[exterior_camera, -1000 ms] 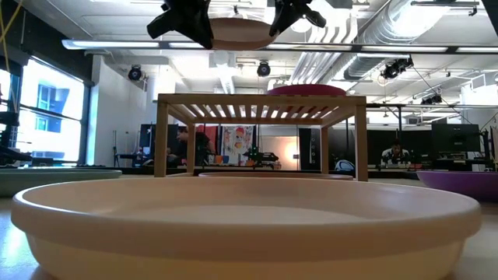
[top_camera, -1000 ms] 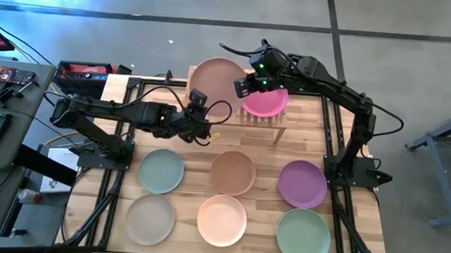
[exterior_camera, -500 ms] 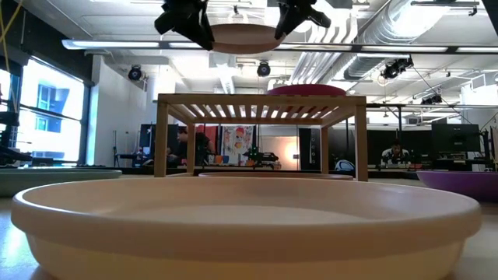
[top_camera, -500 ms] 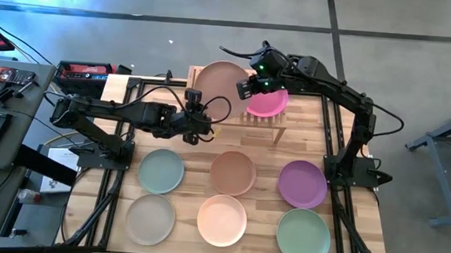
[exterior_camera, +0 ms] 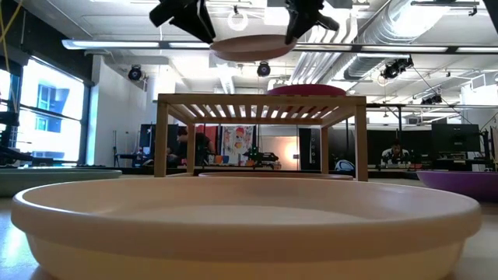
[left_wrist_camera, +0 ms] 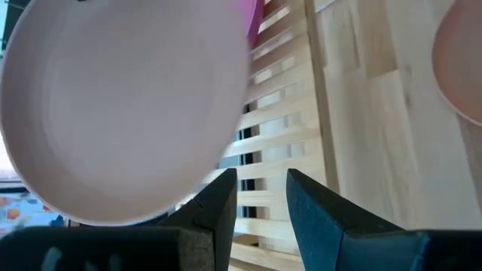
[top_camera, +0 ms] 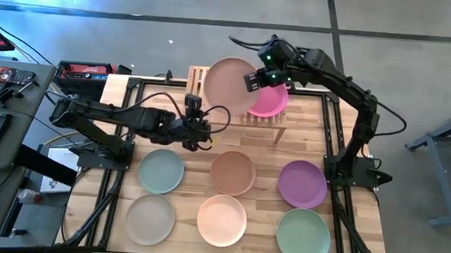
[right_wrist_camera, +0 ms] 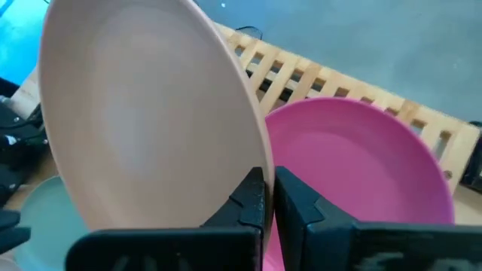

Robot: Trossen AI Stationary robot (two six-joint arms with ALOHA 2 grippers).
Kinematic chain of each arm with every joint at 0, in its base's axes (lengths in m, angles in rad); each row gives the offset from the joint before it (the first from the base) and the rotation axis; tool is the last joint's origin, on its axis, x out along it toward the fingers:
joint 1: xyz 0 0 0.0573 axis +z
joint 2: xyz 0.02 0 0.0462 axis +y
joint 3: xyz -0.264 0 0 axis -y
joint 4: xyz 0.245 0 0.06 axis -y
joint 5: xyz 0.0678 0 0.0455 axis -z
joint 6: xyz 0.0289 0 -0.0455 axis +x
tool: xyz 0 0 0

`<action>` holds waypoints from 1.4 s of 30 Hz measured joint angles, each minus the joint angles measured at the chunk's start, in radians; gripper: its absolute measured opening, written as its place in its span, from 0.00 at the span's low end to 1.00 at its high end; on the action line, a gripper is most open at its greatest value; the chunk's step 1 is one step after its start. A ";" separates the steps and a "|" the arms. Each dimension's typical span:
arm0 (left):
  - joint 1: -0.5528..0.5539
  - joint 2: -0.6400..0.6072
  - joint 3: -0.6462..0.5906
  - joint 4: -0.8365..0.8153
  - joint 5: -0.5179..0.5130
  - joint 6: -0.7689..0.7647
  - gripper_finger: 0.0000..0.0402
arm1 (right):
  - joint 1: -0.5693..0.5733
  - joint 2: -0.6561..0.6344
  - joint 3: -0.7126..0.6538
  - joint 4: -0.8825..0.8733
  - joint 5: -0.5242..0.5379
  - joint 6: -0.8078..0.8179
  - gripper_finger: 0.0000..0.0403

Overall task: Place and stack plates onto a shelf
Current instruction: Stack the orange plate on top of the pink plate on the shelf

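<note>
— Reaching over the shelf (top_camera: 261,117), the right gripper (top_camera: 252,82) pinches the rim of the pink plate (top_camera: 230,84), holding it above the slats beside the magenta plate (top_camera: 270,102).

— And the left gripper (top_camera: 196,134)?

— Raised, near the shelf's front; its fingers (left_wrist_camera: 218,207) stand apart, empty. The low view shows the shelf top behind the peach plate (exterior_camera: 241,225); only the high view shows six plates on the table (top_camera: 266,172).
</note>
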 joint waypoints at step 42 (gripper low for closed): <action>0.165 0.000 0.000 0.001 0.034 -0.209 0.26 | -0.534 0.066 0.001 -0.237 -0.605 -0.488 0.00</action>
